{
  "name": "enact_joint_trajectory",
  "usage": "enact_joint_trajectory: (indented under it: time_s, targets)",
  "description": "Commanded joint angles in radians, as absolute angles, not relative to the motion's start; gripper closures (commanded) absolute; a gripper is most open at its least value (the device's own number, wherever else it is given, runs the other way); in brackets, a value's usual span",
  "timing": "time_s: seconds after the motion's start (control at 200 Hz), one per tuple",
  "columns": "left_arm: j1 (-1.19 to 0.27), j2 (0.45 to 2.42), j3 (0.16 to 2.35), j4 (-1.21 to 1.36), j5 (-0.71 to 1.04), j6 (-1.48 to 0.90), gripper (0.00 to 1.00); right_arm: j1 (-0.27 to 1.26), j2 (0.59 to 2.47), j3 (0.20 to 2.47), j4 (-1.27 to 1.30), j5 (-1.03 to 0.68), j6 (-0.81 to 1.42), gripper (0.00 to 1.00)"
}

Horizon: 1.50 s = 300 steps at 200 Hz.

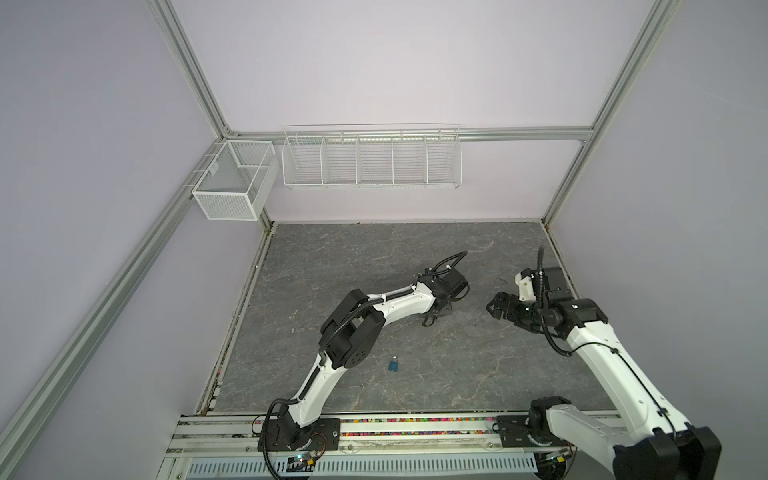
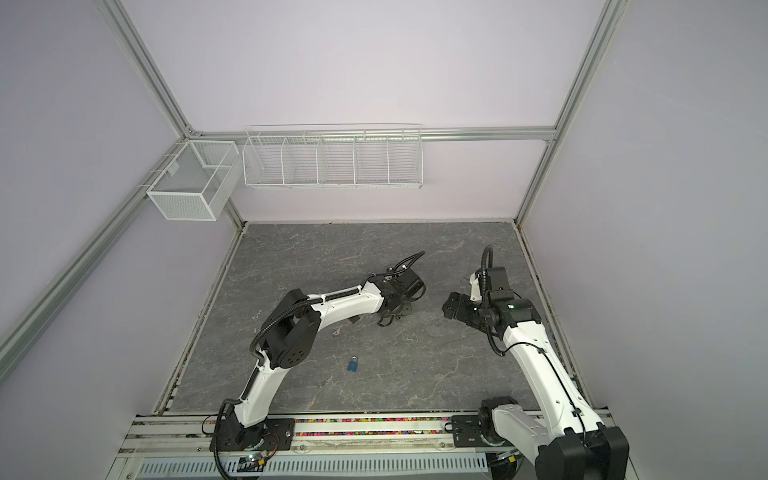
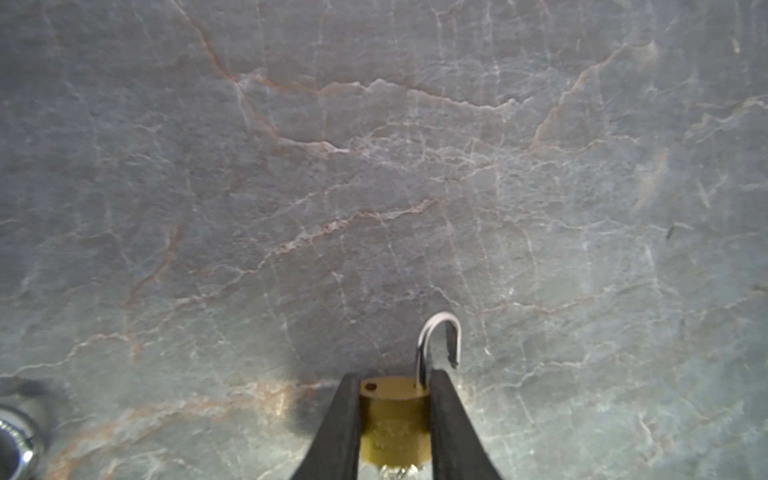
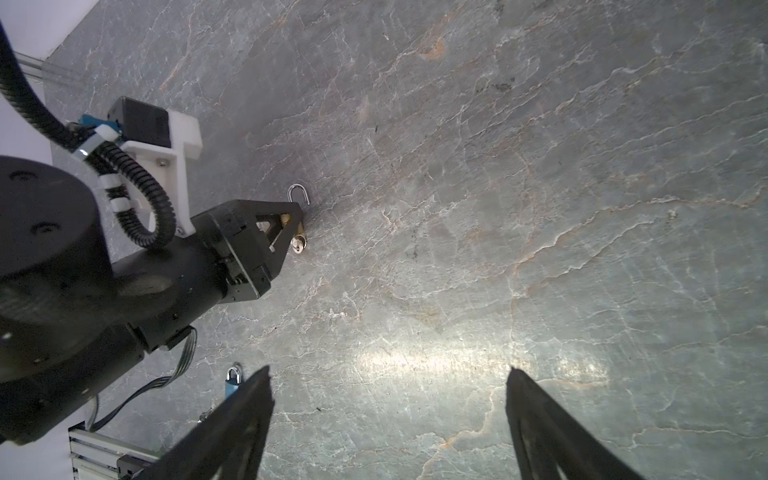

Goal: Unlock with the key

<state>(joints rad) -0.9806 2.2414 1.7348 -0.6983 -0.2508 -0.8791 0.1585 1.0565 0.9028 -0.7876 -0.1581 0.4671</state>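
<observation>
The left gripper (image 3: pixel 395 380) has its jaws clamped on either side of the brass padlock (image 3: pixel 395 419). Its shackle (image 3: pixel 440 336) is swung open just past the fingertips, and a silver key (image 4: pixel 298 244) sits in its base, toward the palm. The right gripper (image 4: pixel 388 369) has its jaws wide apart with nothing between them; a blue padlock (image 4: pixel 232 380) lies on the table (image 4: pixel 540 208) outside them.

A robotics lab test cell is shown. A grey marble-patterned tabletop (image 1: pixel 374 257) is enclosed by plain pale wall panels (image 1: pixel 374 62) held in aluminium profile framing (image 1: pixel 195 70). Two white-and-black robot arms (image 1: pixel 399 305) are bolted to a slotted base rail (image 1: pixel 415 428), well on the near side of the left pincer (image 1: pixel 436 316). Far beyond that pincer, a white wire rack (image 1: pixel 372 160) with five compartments and a mesh basket (image 1: pixel 232 183) are hung on the framing.
</observation>
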Motion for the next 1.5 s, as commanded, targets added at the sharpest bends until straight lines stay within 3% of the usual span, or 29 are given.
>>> enact_joint_trajectory:
  time_s: [0.0,0.415,0.715,1.154,1.494]
  targets:
    - [-0.974,2.264,1.758,-0.744,-0.238,-0.888,0.71,0.155,1.036,0.886,-0.796,-0.169,0.452,0.11]
    - [-0.963,2.183,1.716,-0.702,-0.218,-0.901,0.59,0.157,0.999,0.917,-0.849,-0.172,0.431,0.11]
    - [-0.959,1.932,1.555,-0.62,-0.248,-0.882,0.57,0.199,1.009,0.967,-0.905,-0.193,0.399,0.11]
    - [-0.956,1.385,1.1,-0.494,-0.363,-0.804,0.56,0.528,1.012,0.941,-0.861,-0.1,0.502,0.09]
    - [-0.943,1.046,0.842,-0.551,-0.417,-0.801,0.54,0.835,1.098,0.913,-0.704,0.004,0.598,0.05]
